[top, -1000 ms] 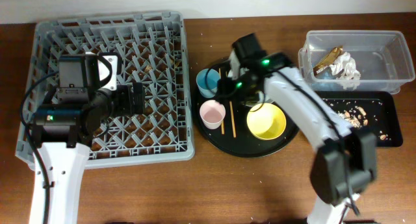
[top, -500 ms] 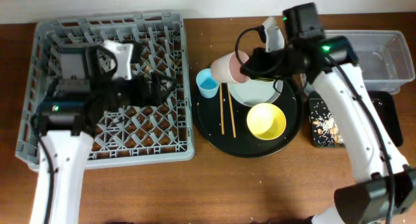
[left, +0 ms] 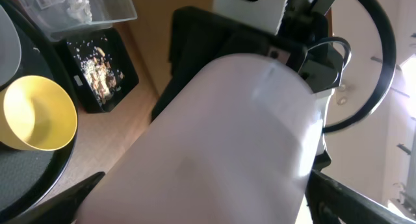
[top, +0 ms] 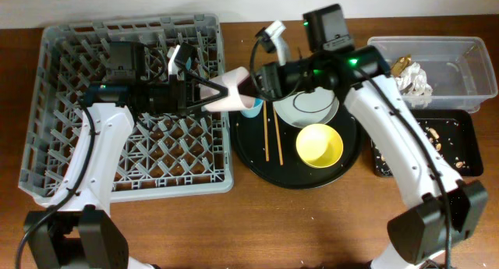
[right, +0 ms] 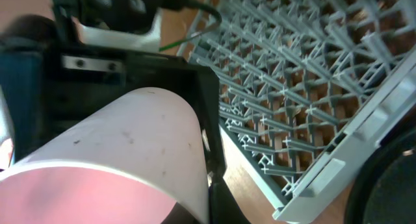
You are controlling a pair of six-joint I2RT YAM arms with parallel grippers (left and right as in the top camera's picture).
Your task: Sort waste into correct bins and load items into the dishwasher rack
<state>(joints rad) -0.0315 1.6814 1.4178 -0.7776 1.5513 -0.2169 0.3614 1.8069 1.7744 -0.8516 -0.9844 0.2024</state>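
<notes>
The pale pink cup (top: 232, 96) hangs on its side in the air over the right edge of the dishwasher rack (top: 47, 105). My right gripper (top: 256, 88) is shut on its rim, one finger (right: 211, 185) outside the wall and the other inside. My left gripper (top: 221, 97) reaches from over the rack and stands open, a finger (left: 84, 185) on each side of the cup's body (left: 221, 139). On the round black tray (top: 257, 156) are the light blue cup (top: 251, 107), the plate (top: 308, 109), the yellow bowl (top: 319, 144) and the chopsticks (top: 273, 132).
The clear tub (top: 460, 54) at the back right holds a white napkin (top: 413, 80) and a gold wrapper (top: 399, 64). In front of it the shallow black tray (top: 460, 129) holds food scraps (top: 433, 136). Both arms meet between rack and round tray.
My right gripper closed on the pink cup, lifted it off the round tray and carried it left to the rack's edge. My left gripper swung right and now straddles the cup.
</notes>
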